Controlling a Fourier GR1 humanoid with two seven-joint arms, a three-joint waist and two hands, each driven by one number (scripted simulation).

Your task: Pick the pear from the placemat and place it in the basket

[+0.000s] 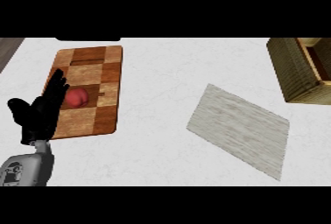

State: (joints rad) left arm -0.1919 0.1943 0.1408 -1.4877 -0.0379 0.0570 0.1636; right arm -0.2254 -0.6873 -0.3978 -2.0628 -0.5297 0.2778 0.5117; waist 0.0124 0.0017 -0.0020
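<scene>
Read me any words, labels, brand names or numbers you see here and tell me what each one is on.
None can be read. The checkered wooden board, grey woven placemat, wicker basket and white marble counter carry no text. Dark marks on the grey left forearm are too blurred to read.

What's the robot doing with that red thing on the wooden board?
Nothing holds it yet. The robot's left hand is open, fingers straight, beside the reddish fruit lying on the checkered wooden board. The grey placemat lies bare, and the basket waits at the far right. The right hand is out of view.
</scene>
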